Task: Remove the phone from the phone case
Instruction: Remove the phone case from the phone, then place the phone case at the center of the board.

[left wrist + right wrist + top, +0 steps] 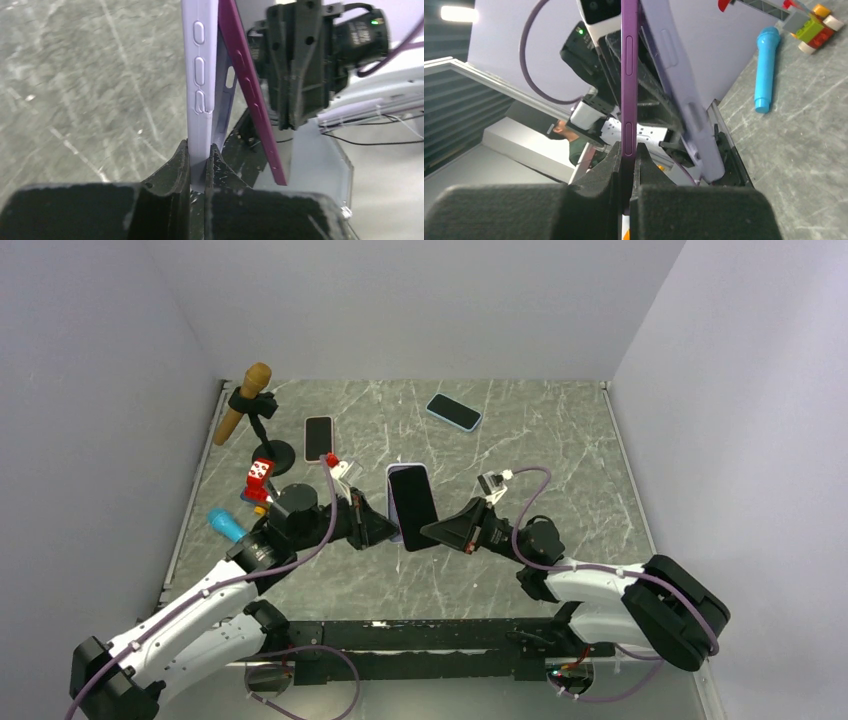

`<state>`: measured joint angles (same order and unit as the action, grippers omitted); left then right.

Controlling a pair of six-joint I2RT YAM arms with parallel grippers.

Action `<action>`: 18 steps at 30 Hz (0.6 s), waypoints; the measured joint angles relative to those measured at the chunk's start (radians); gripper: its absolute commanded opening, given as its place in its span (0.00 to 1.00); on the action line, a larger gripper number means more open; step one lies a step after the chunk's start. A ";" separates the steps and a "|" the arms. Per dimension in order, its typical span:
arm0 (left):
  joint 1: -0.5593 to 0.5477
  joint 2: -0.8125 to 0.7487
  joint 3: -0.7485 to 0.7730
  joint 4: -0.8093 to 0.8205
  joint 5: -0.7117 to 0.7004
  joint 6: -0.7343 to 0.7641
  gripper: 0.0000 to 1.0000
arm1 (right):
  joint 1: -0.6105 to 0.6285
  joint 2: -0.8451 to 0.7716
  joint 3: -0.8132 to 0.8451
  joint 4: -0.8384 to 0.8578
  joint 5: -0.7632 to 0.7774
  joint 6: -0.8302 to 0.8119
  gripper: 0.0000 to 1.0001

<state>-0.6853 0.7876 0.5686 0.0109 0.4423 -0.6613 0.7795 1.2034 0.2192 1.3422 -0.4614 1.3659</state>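
Centre of the top view: phone point(412, 502) and case are held up off the table point(560, 450), between both arms.

- Left gripper point(199, 156): clamped shut on the side edge of the lavender case point(199, 70).
- Right gripper point(628, 152): clamped shut on the purple phone's edge.
- Left wrist view: phone and case meet near the top of the frame and gape apart toward the bottom.

Judged step: peeling them apart. Hold the case firm and swing the phone away along the gap without twisting. Both grips are on thin edges and may slip.
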 measured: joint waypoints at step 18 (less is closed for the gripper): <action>0.071 0.042 0.164 -0.583 -0.448 0.107 0.00 | -0.049 -0.654 0.014 -0.946 0.252 -0.314 0.00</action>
<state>-0.6144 0.8299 0.7330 -0.5720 -0.0055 -0.5545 0.7303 0.5491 0.2337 0.3958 -0.2096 1.0523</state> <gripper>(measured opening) 0.092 0.077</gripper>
